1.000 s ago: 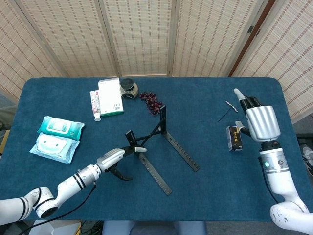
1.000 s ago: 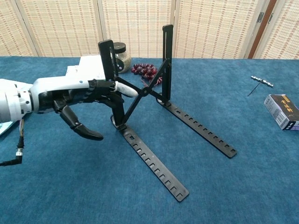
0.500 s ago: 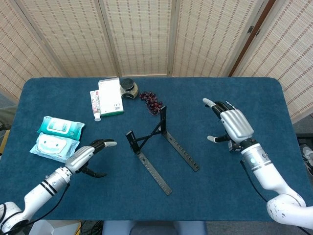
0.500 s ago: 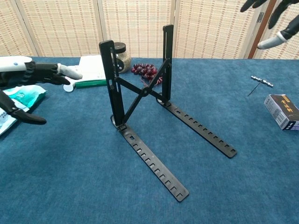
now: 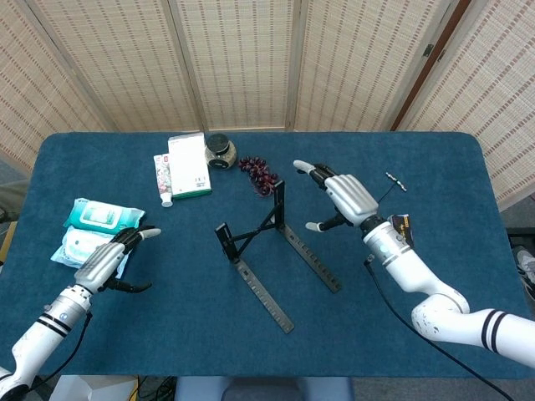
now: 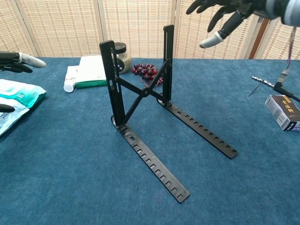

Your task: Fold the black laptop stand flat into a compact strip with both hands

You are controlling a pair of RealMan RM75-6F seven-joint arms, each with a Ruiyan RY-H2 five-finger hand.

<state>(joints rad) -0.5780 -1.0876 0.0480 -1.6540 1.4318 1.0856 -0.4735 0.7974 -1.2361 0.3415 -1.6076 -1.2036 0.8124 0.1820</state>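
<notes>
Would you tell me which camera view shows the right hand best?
The head view: the whole right hand shows, open, beside the laptop stand. The chest view catches only part of the hand at the top edge.

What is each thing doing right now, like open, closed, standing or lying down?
Laptop stand: unfolded, uprights standing, untouched.
Left hand: open, holding nothing.
Right hand: open, fingers spread, near the stand.
Jar: upright, lid on.
Wipes packs: lying flat.
White box: lying flat.
</notes>
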